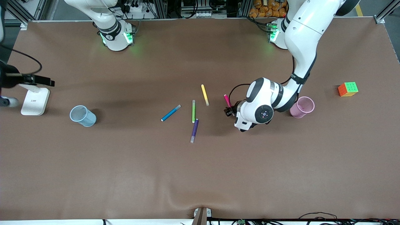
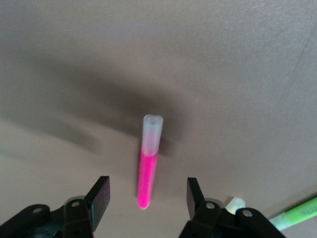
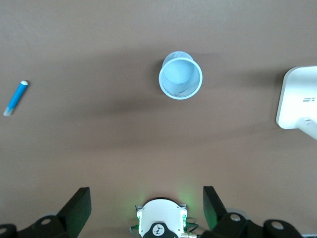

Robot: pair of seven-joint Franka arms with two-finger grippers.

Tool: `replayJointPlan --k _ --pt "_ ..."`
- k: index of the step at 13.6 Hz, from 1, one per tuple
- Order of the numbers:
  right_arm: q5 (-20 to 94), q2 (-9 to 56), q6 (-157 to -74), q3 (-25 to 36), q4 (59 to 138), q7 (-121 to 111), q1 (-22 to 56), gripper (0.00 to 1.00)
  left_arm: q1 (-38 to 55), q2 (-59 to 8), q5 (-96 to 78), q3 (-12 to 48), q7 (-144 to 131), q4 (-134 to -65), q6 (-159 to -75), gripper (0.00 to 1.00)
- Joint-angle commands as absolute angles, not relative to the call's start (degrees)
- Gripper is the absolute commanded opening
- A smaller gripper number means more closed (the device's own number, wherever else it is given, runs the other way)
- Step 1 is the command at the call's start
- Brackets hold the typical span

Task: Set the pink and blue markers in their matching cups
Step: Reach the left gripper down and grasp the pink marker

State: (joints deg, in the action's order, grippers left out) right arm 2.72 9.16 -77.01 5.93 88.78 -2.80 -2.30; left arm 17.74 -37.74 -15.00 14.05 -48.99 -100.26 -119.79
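Note:
The pink marker (image 1: 227, 100) lies on the table toward the left arm's end. In the left wrist view its pink end (image 2: 146, 178) lies between my open fingers, and its pale cap points away. My left gripper (image 1: 230, 110) (image 2: 147, 198) is open, low over that end and not touching it. The pink cup (image 1: 302, 107) stands upright beside the left arm. The blue marker (image 1: 171, 112) (image 3: 16, 97) lies mid-table. The blue cup (image 1: 82, 116) (image 3: 180, 75) stands upright toward the right arm's end. My right gripper (image 3: 146, 201) is open and empty, high over the table, at the left edge of the front view.
A yellow pen (image 1: 205, 94), a green pen (image 1: 193, 111) (image 2: 297, 212) and a purple pen (image 1: 194, 130) lie between the two markers. A white stand (image 1: 35, 100) (image 3: 297, 104) is beside the blue cup. A colour cube (image 1: 347, 89) sits past the pink cup.

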Motion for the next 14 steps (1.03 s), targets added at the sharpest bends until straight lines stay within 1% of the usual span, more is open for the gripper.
replayJointPlan --k 1,2,6,7,9,10,12,14 --pt "1.9 10.7 -76.1 5.4 87.3 -3.9 -3.3 1.00 18.3 -39.6 -16.0 13.9 -49.5 -99.1 -121.9 0.68" --pt "2.1 10.7 -76.2 5.4 87.3 -3.7 -3.1 1.00 18.4 -39.9 -16.0 13.9 -49.5 -99.1 -122.4 0.64" --pt "3.8 11.7 -75.8 5.2 87.9 1.1 -1.2 1.00 18.1 -40.8 -16.0 13.9 -48.9 -99.1 -123.0 0.41" --pt "5.5 12.6 -75.8 5.2 87.9 5.1 0.2 1.00 18.0 -41.0 -16.0 13.9 -48.8 -99.1 -123.0 0.30" --pt "8.4 13.0 -75.8 5.2 88.0 12.0 2.4 1.00 17.8 -41.7 -16.0 13.9 -48.8 -99.1 -124.5 0.02" --pt "9.5 13.4 -75.9 5.2 88.0 15.3 3.7 1.00 17.8 -41.8 -16.0 13.9 -48.8 -99.1 -124.9 0.00" --pt "10.3 13.4 -76.6 5.2 89.5 21.5 6.9 1.00 17.4 -41.2 -16.0 13.9 -48.9 -99.1 -124.9 0.00" --pt "10.4 13.4 -76.8 5.2 90.8 26.8 9.8 1.00 16.8 -38.9 -15.9 13.8 -49.7 -99.2 -124.0 0.00"
